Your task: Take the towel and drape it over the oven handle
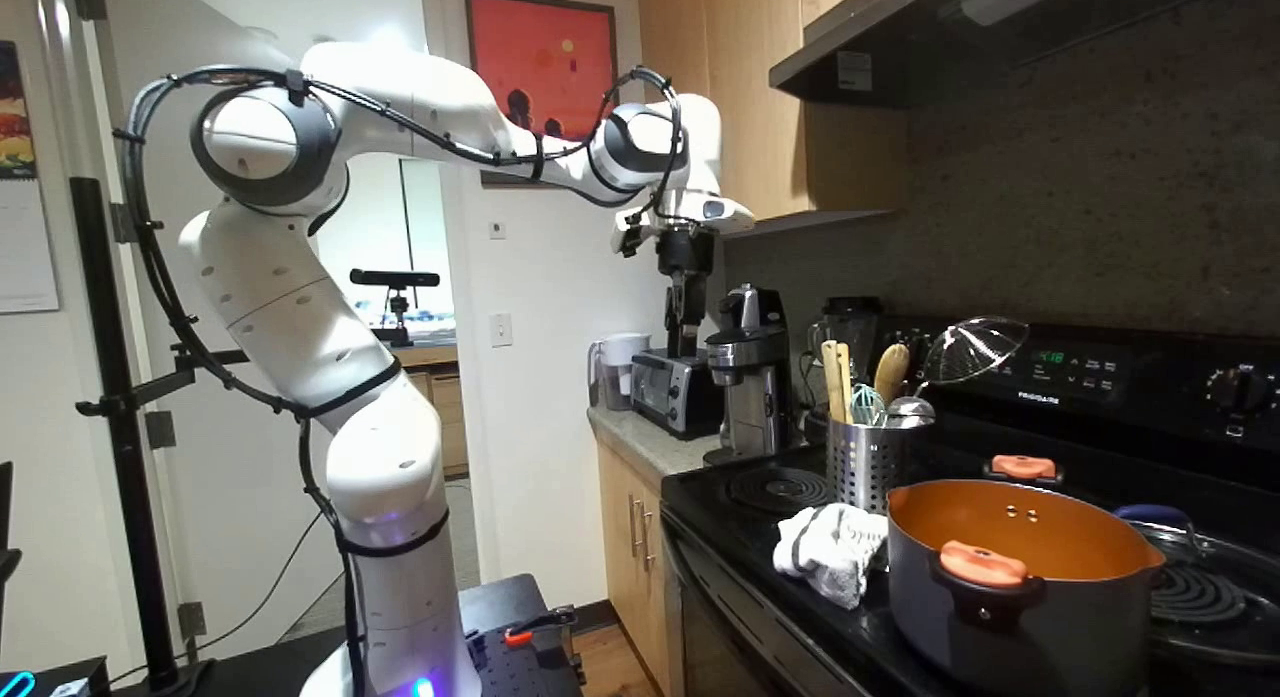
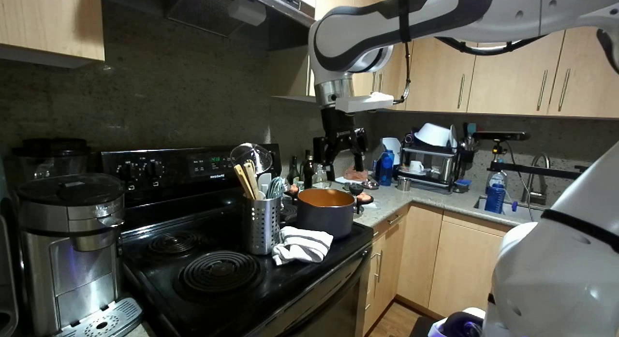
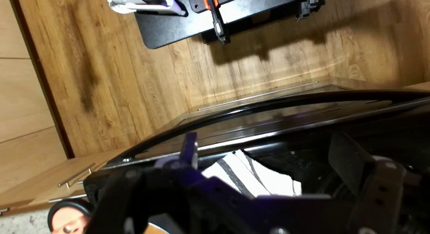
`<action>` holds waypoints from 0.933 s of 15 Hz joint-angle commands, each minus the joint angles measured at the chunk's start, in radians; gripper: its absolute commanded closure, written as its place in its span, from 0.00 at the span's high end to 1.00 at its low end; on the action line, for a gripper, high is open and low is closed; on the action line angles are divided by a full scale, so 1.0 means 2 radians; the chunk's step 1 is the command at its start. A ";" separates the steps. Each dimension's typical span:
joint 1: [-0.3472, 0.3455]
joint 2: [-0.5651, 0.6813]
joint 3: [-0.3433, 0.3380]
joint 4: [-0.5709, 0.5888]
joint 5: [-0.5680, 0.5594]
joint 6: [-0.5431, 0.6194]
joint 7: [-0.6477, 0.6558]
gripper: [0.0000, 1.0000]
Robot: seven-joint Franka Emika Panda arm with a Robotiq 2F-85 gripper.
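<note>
The towel, white with dark stripes, lies crumpled on the black stovetop near its front edge, in an exterior view [image 1: 830, 555], in an exterior view [image 2: 303, 245] and in the wrist view [image 3: 252, 180]. The oven handle is a dark curved bar along the oven front, in the wrist view [image 3: 235, 110] and in an exterior view [image 2: 338, 297]. My gripper [image 2: 345, 170] points down, open and empty, well above the stove. In the wrist view its fingers [image 3: 269, 155] stand wide apart with the towel below between them. The gripper's own body hides part of the towel.
A large dark pot [image 1: 1020, 627] with an orange inside stands beside the towel. A perforated metal utensil holder [image 2: 262, 226] with tall utensils stands behind it. A coffee machine [image 2: 72, 250] stands on the counter beside the stove. A range hood [image 1: 960, 37] hangs above.
</note>
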State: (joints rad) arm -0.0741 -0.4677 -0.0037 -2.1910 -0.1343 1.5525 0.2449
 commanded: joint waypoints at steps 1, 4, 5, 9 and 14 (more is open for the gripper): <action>-0.025 0.026 -0.019 -0.014 -0.001 0.010 0.024 1.00; -0.042 0.048 -0.037 -0.027 -0.003 0.017 0.035 1.00; -0.047 0.057 -0.041 -0.029 -0.004 0.021 0.038 1.00; -0.049 0.073 -0.050 -0.034 0.000 0.029 0.024 1.00; -0.049 0.080 -0.052 -0.028 0.000 0.020 0.017 1.00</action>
State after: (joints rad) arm -0.1708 -0.3091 -0.1073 -2.2486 -0.1346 1.5930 0.2804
